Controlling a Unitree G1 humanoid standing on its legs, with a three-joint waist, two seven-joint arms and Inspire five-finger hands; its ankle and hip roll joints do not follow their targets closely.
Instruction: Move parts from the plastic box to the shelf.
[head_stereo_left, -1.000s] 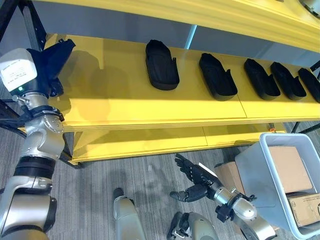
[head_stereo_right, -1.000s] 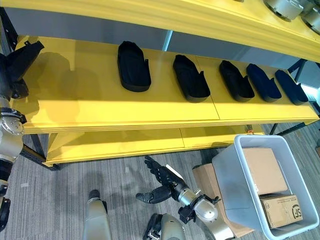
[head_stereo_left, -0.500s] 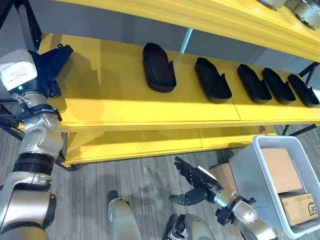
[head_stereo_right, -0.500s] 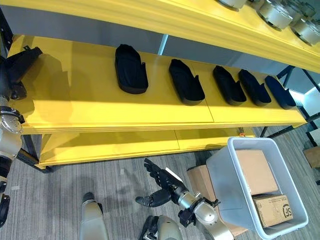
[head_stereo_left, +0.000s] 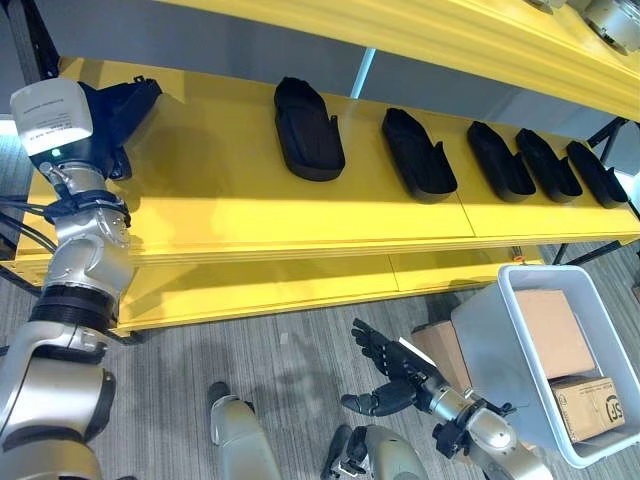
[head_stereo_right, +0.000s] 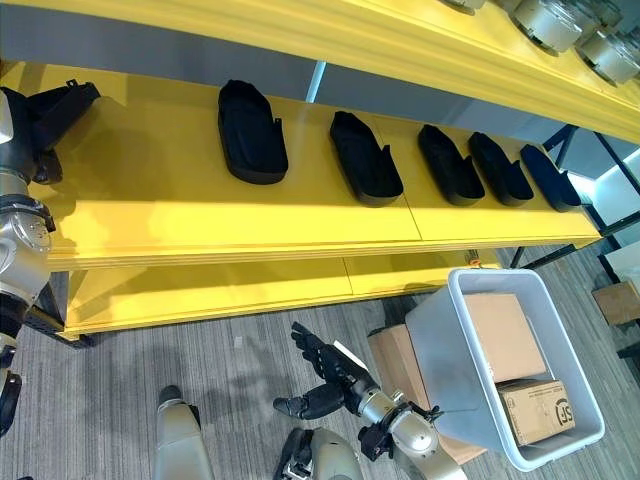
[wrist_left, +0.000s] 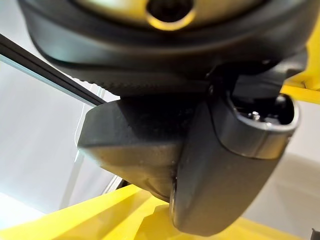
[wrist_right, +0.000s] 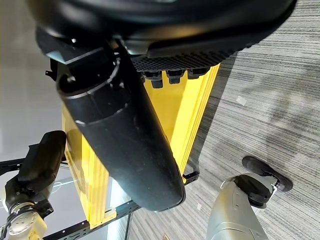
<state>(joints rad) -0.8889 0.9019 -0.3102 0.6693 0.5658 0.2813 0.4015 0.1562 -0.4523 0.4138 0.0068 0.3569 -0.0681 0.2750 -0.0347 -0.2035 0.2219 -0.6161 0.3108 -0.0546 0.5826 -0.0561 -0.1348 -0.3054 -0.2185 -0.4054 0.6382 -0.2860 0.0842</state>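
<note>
Gripping black part (head_stereo_left: 128, 100) — left hand (head_stereo_left: 100, 140) at shelf (head_stereo_left: 230, 200) end.

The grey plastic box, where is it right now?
In the left eye view the plastic box sits on the floor at lower right, below the right end of the yellow shelf, holding cardboard boxes, with the right hand to its left.

My right hand (wrist_right: 117, 125) hangs with its thumb straight beside the yellow shelf (wrist_right: 187, 112). I see grey striped floor (wrist_right: 270, 110) beyond, and the left hand (wrist_right: 42, 160) raised at the shelf's far end.
</note>
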